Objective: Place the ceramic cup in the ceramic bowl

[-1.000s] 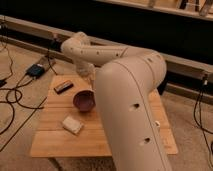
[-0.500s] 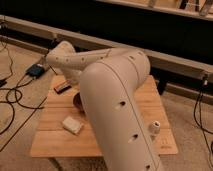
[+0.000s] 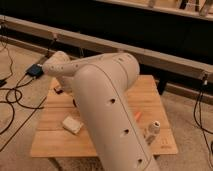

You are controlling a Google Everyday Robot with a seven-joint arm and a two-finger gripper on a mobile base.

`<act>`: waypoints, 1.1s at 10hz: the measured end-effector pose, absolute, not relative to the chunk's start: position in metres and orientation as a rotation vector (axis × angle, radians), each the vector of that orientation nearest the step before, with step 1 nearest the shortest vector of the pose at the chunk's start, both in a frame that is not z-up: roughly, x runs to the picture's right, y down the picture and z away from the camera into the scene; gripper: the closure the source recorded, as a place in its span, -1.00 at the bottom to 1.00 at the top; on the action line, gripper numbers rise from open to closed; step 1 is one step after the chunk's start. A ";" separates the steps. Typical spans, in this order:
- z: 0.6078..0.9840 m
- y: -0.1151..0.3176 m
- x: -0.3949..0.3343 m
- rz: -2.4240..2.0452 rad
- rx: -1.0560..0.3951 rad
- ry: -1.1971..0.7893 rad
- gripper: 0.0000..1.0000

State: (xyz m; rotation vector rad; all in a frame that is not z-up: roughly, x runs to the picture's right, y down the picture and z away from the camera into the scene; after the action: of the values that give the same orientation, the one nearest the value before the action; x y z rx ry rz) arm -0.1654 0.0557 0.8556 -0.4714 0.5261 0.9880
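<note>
My big white arm (image 3: 105,105) fills the middle of the camera view and reaches from the lower right up to a joint at the upper left (image 3: 57,65). The gripper is hidden behind the arm, somewhere over the left half of the wooden table (image 3: 150,90). The maroon ceramic bowl and the white ceramic cup are both hidden by the arm.
A beige block (image 3: 72,125) lies at the table's front left. A small dark object (image 3: 57,90) sits at the left edge. A whitish bottle-shaped object (image 3: 152,131) stands at the front right, with a small orange thing (image 3: 137,116) beside it. Cables and a blue box (image 3: 35,70) lie on the floor at left.
The arm has swung left and across the view. It now covers the maroon bowl, which showed one second ago. The bottle-shaped object has come into view at right.
</note>
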 end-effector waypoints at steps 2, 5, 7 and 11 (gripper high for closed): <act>0.865 0.058 -0.163 0.992 -0.432 0.515 0.99; 0.873 0.062 -0.163 1.010 -0.403 0.490 0.47; 0.872 0.068 -0.165 1.046 -0.434 0.477 0.07; 0.870 0.074 -0.160 1.079 -0.476 0.476 -0.58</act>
State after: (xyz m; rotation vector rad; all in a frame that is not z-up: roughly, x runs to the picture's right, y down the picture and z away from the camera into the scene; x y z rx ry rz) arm -0.1598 0.0735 0.8705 -0.4761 0.4760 1.0786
